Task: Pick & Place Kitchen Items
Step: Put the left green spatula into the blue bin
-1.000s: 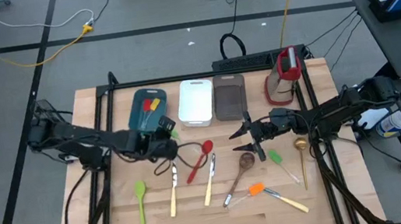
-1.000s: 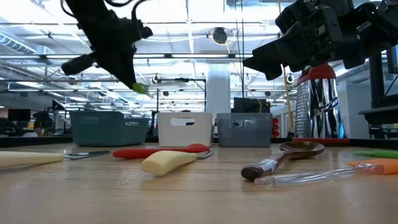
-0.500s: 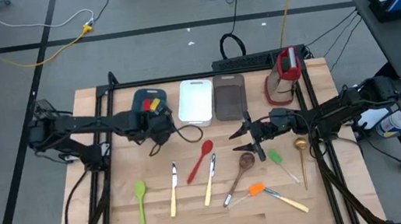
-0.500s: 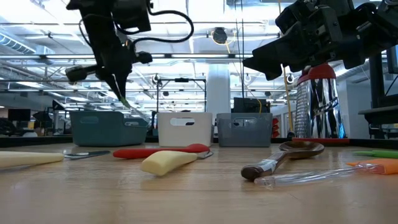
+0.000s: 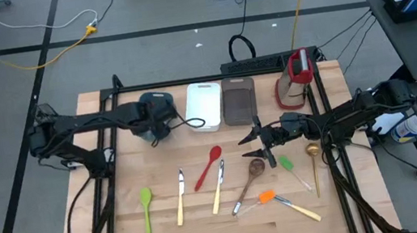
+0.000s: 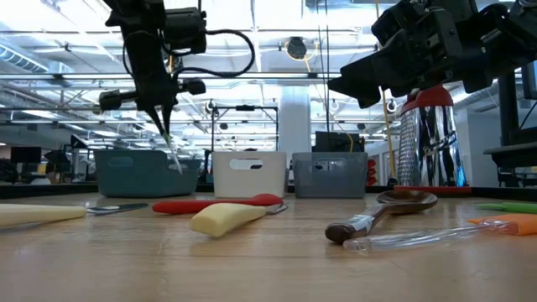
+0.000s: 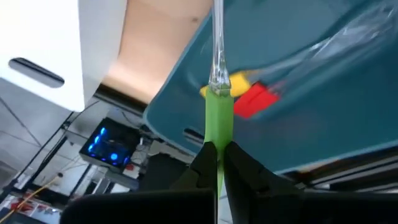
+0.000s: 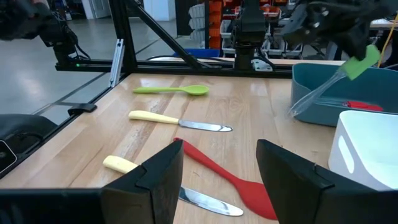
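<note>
My left gripper hangs over the teal tray at the table's far left, shut on a green spatula with a clear handle. A yellow spatula and a red one lie in that tray. My right gripper hovers level over the table's middle right, open, with nothing between its fingers. Flat on the wood lie a green spoon, two pale-handled knives, a red spoon, a wooden spoon, an orange spatula and a gold spoon. My left gripper pinches the spatula's green blade between its two fingers, which lie along the spatula and slant down from above. The clear handle runs on past the fingertips, tilted down toward the teal tray. Whether its free end touches the tray, I cannot tell.
A white tray and a grey-brown tray stand right of the teal one at the far edge. A red-and-white upright grater stands at the far right. A second green spatula lies under my right arm.
My left gripper has swung toward the table's far edge, from the bare wood to over the teal tray, rolling its wrist on the way. The green spatula has gone with it and turned about, so its clear handle now points down at the tray.
</note>
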You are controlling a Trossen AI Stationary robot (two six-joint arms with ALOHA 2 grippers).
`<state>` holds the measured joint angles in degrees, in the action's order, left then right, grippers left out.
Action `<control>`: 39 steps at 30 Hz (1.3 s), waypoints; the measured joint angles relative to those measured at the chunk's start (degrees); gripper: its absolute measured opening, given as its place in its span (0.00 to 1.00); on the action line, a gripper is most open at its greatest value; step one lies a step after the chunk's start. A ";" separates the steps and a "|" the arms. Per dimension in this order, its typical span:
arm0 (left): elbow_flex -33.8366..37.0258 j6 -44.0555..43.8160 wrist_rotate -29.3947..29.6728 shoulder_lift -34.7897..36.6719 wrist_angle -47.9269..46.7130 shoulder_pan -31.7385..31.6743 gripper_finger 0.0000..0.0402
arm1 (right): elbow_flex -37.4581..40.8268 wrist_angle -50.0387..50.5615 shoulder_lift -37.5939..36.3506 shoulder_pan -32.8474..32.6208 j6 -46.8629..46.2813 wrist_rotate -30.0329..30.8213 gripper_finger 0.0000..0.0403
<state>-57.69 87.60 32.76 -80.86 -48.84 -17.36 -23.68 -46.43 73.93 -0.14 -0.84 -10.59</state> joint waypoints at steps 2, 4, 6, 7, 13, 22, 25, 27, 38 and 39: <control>-1.55 0.91 0.06 0.02 -0.29 -0.96 0.02 | 0.00 0.00 0.00 0.00 0.00 0.00 0.49; -3.54 3.21 0.16 0.76 -1.10 -2.08 0.02 | 0.00 0.00 0.00 0.00 0.00 0.00 0.49; -5.51 7.24 0.88 0.97 -1.33 -3.21 0.01 | 0.00 -0.03 0.00 0.00 0.02 0.00 0.49; -6.20 9.21 1.13 0.85 -1.38 -3.94 0.01 | 0.00 -0.03 0.00 0.02 0.00 0.02 0.49; -6.94 26.04 4.95 0.76 -5.08 -7.68 0.04 | 0.00 -0.03 0.00 0.02 0.34 0.02 0.49; -4.83 27.96 0.67 -0.10 -4.97 -11.02 0.01 | 0.00 -0.05 0.00 0.02 1.57 0.04 0.49; -3.15 27.47 -1.43 -1.22 -4.76 -12.07 0.03 | 0.00 -0.05 0.00 0.02 1.53 0.02 0.49; -2.52 28.25 -0.21 -2.32 -3.94 -12.51 0.04 | 0.00 -0.06 0.00 0.02 1.30 0.32 0.49; -0.95 28.01 -4.06 -8.78 0.37 -13.65 0.03 | 0.00 -0.28 0.00 0.04 1.27 3.45 0.49; -0.95 27.60 -4.34 -9.53 1.36 -13.65 0.04 | 0.00 -0.27 0.00 0.04 1.34 3.41 0.49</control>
<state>-58.63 115.20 28.42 -90.39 -47.48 -31.00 -23.68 -46.70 73.93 -0.10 0.50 -7.18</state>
